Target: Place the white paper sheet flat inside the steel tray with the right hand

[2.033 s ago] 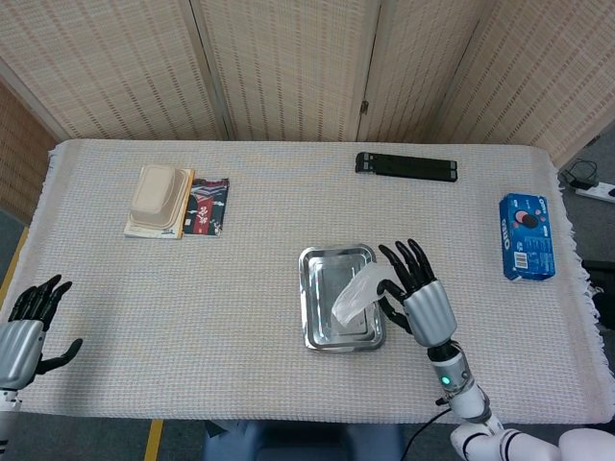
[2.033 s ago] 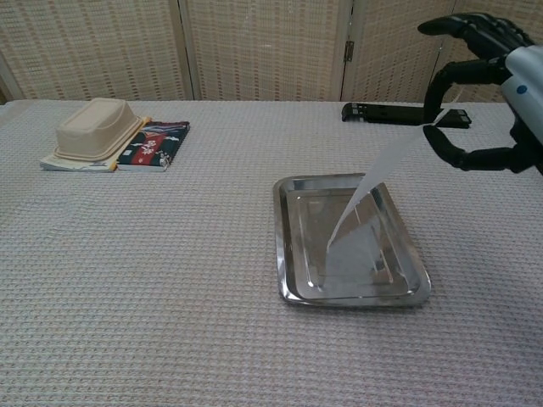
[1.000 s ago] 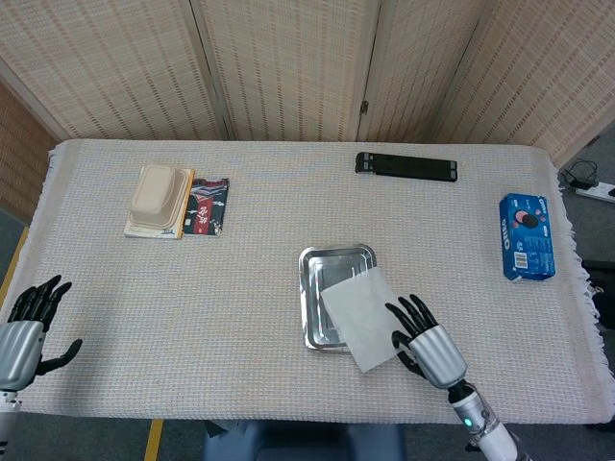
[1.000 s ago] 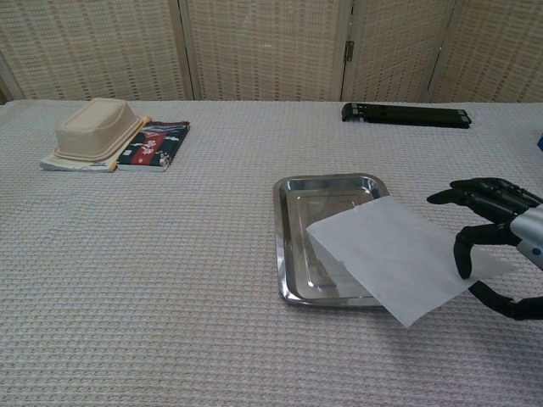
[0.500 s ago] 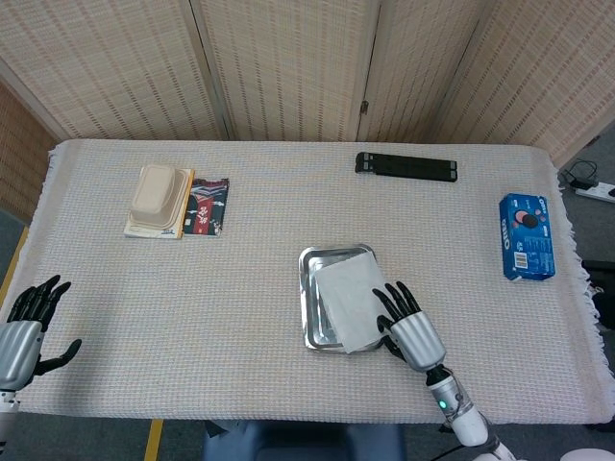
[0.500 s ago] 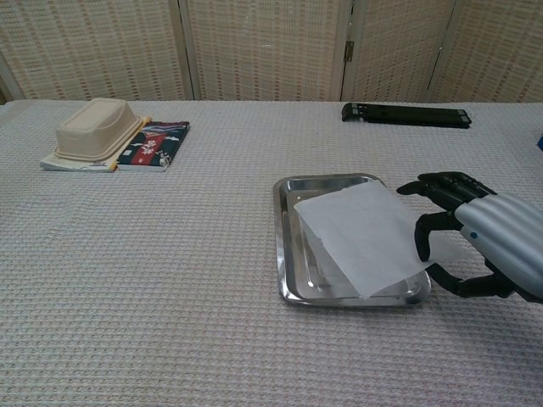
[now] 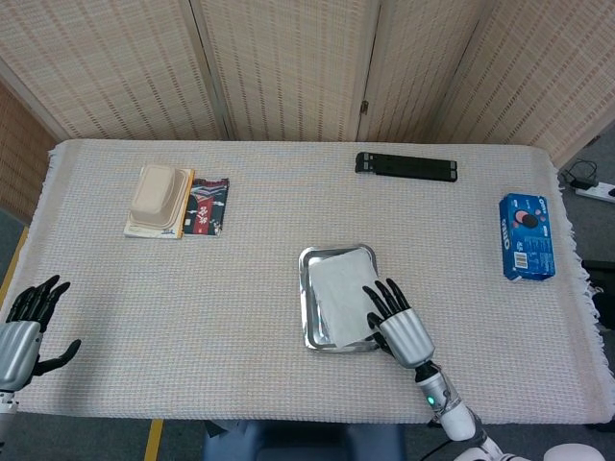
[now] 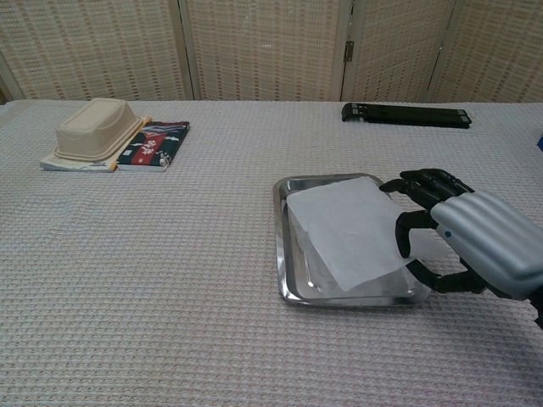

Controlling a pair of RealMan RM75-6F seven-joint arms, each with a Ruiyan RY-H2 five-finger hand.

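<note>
The steel tray (image 7: 306,300) (image 8: 280,246) sits on the table's near middle. The white paper sheet (image 7: 336,286) (image 8: 339,222) lies across it and covers most of the bottom, its near right corner slightly raised above the rim. My right hand (image 7: 396,324) (image 8: 462,237) is at the tray's right side, low over the rim, and still pinches the sheet's right edge between thumb and fingers. My left hand (image 7: 24,327) hovers at the table's near left edge with its fingers apart and nothing in them; the chest view does not show it.
A beige lidded container (image 7: 159,197) (image 8: 95,129) rests on a book at the back left, beside a dark patterned booklet (image 7: 209,206). A black bar (image 7: 406,166) (image 8: 405,114) lies at the back. A blue biscuit box (image 7: 527,236) is at the right edge.
My right hand swung the hanging sheet down, then carried it left over the tray. The sheet now lies almost flat in the tray. The left hand has not moved.
</note>
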